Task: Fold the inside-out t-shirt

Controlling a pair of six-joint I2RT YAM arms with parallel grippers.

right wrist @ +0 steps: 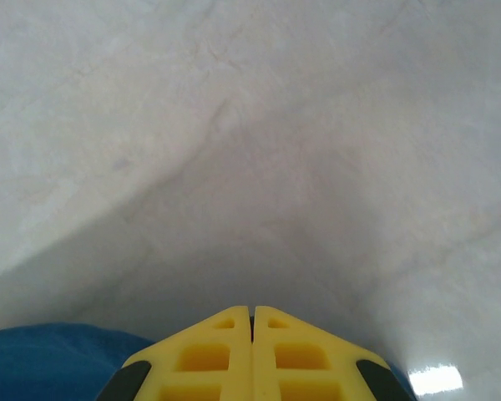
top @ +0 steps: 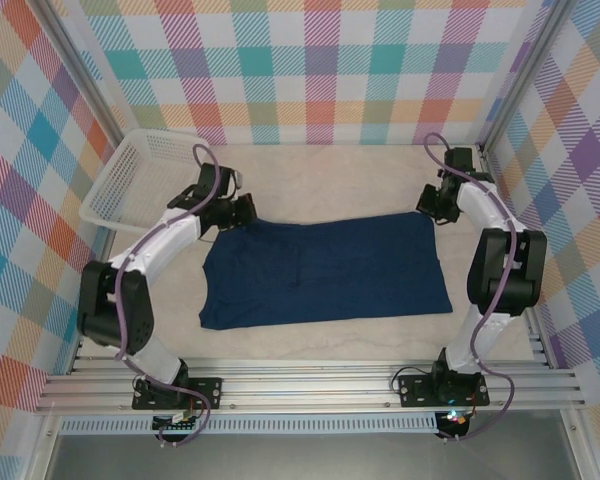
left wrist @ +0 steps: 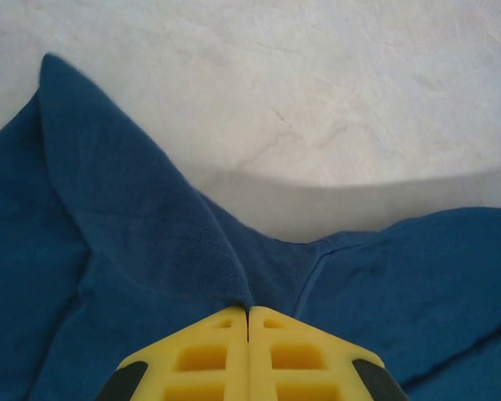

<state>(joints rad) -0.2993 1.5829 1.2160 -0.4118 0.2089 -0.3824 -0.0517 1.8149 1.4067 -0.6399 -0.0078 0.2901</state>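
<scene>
The inside-out t-shirt (top: 325,268) is spread across the middle of the table with its far edge lifted, dark navy and roughly rectangular. At the shirt's far left corner my left gripper (top: 242,212) is shut on the cloth. In the left wrist view a ridge of blue fabric (left wrist: 108,234) runs up into the closed yellow fingertips (left wrist: 248,311). My right gripper (top: 427,205) sits at the far right corner, jaws together (right wrist: 251,309). Blue cloth (right wrist: 42,359) shows low on both sides of its fingers, and a dark sliver lies between the tips.
A white mesh basket (top: 130,170) stands at the back left, just behind the left arm. Pale tabletop (top: 330,180) stretches beyond the shirt to the checkered back wall. Metal frame posts and checkered side walls close in both sides.
</scene>
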